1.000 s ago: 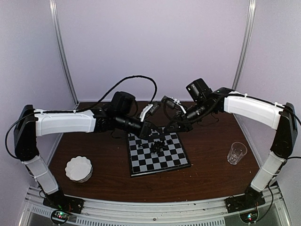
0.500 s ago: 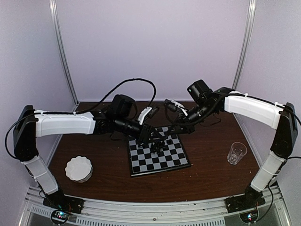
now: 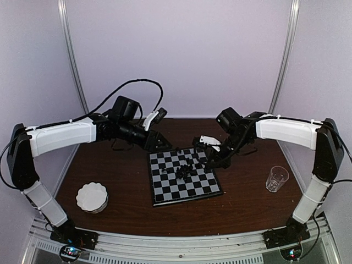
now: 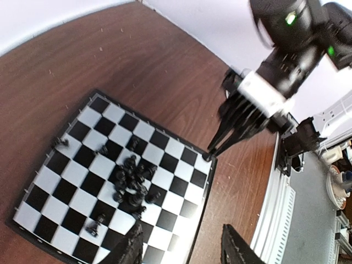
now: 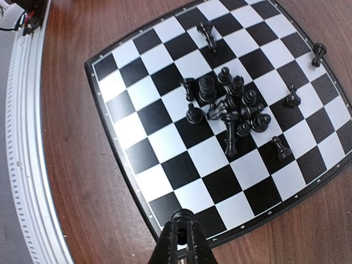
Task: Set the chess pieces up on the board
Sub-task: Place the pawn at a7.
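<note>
The board [image 5: 165, 170] lay slightly askew, black chess pieces [image 5: 231, 110] heaped centrally, several toppled; left gripper [image 4: 181, 237] jaws spread, right gripper [image 5: 183, 226] jaws pressed together.

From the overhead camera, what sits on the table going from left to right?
white scalloped dish → chessboard, with the black chess pieces heaped near its middle → clear cup

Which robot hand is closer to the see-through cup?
Right. The right gripper is at the board's edge nearest the cup; the left gripper is past its far-left corner.
</note>
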Controlling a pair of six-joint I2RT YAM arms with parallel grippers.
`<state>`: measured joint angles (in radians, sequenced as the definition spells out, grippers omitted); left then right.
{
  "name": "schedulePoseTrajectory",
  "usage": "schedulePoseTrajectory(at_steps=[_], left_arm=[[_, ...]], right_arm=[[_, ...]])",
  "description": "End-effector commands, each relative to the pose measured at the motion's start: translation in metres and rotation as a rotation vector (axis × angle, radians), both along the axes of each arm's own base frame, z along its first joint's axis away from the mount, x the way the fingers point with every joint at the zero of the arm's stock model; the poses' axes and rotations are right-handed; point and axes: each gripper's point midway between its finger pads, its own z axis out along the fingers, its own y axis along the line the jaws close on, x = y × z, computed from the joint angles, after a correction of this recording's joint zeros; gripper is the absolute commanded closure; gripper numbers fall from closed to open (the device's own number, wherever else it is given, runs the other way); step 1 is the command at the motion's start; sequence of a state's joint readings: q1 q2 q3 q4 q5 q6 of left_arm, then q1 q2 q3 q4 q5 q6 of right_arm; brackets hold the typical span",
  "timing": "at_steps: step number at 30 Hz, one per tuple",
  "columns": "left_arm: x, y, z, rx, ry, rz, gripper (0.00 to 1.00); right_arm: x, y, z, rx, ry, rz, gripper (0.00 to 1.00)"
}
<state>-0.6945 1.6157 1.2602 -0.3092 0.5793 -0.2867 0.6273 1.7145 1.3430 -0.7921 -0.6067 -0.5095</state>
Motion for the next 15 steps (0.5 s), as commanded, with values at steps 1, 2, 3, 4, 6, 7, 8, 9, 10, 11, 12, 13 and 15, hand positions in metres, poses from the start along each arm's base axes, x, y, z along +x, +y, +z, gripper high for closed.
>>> schedulePoseTrajectory(at_steps=[1, 2, 3, 4, 6, 7, 8, 9, 10, 11, 12, 13, 15], left_arm=[[0.019, 0.003, 0.018, 0.022, -0.067, -0.02, 0.51], [0.024, 0.005, 0.018, 0.018, -0.063, -0.01, 0.52], [0.028, 0.007, 0.018, 0.008, -0.055, 0.007, 0.52], [0.034, 0.009, 0.018, -0.001, -0.047, 0.026, 0.52], [0.039, 0.013, 0.015, -0.015, -0.053, 0.049, 0.52], [0.041, 0.015, 0.011, -0.01, -0.061, 0.064, 0.52], [0.043, 0.018, 0.009, -0.005, -0.068, 0.078, 0.52], [0.045, 0.02, 0.009, -0.005, -0.069, 0.087, 0.52], [0.046, 0.022, 0.008, -0.006, -0.065, 0.094, 0.52], [0.047, 0.024, 0.008, -0.008, -0.064, 0.1, 0.52], [0.047, 0.025, 0.007, -0.008, -0.065, 0.104, 0.52], [0.047, 0.026, 0.006, -0.007, -0.068, 0.108, 0.52], [0.047, 0.029, 0.005, -0.005, -0.071, 0.117, 0.52]], right_arm=[[0.014, -0.019, -0.031, -0.135, -0.059, -0.003, 0.98], [0.016, -0.02, -0.035, -0.149, -0.062, -0.005, 0.98], [0.017, -0.021, -0.038, -0.159, -0.063, -0.007, 0.97], [0.018, -0.022, -0.04, -0.172, -0.066, -0.009, 0.97], [0.02, -0.024, -0.046, -0.193, -0.066, -0.015, 0.97], [0.02, -0.026, -0.049, -0.204, -0.068, -0.018, 0.97], [0.019, -0.027, -0.051, -0.214, -0.066, -0.017, 0.97], [0.019, -0.029, -0.053, -0.224, -0.065, -0.017, 0.97], [0.018, -0.03, -0.055, -0.233, -0.067, -0.018, 0.97], [0.018, -0.032, -0.058, -0.243, -0.069, -0.017, 0.96], [0.017, -0.033, -0.059, -0.25, -0.072, -0.015, 0.96], [0.017, -0.034, -0.061, -0.255, -0.073, -0.015, 0.96], [0.015, -0.034, -0.064, -0.261, -0.069, -0.012, 0.96]])
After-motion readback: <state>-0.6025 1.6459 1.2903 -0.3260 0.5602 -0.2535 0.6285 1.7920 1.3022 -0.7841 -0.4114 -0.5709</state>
